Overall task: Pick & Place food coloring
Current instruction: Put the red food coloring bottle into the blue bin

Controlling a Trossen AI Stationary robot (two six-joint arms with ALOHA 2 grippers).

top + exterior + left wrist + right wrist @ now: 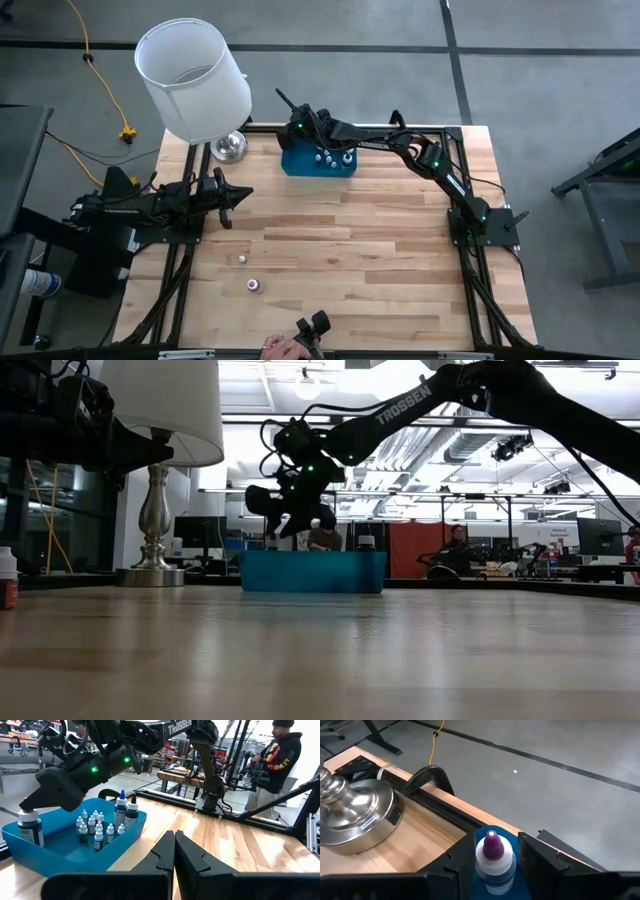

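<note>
Blue plastic tray (300,166) at upper centre is sitting under my right gripper (492,851), whose fingers are flanking an upright purple-tipped food coloring bottle (493,856), its axis vertical, over the tray's corner. My left gripper (174,851), pressed together, is idling farther off. "TROSSEN" is showing on my forearm.

Even overhead light on the table (330,230); soft, short shadows. Low view backlit by ceiling lamps: arm near silhouette, glare along the tabletop, foreground blurred. Left wrist view: near fingers soft-focused
</note>
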